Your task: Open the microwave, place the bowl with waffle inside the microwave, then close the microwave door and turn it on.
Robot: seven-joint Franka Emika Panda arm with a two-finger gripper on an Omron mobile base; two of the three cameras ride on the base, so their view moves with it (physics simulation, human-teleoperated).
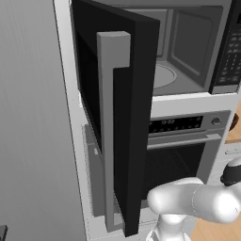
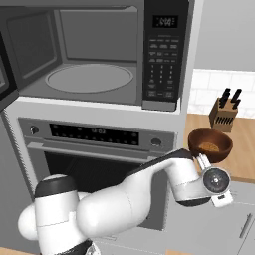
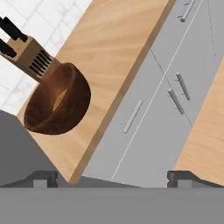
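Flat, even rendered light; soft shading, no glare; edges slightly pixelated, everything in focus.

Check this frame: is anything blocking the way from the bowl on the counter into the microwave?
Nothing visible does. The microwave door is swung wide open, and the cavity of the microwave holds just its turntable. The bowl with waffle sits on the wooden counter, right of the keypad, knife block behind it.
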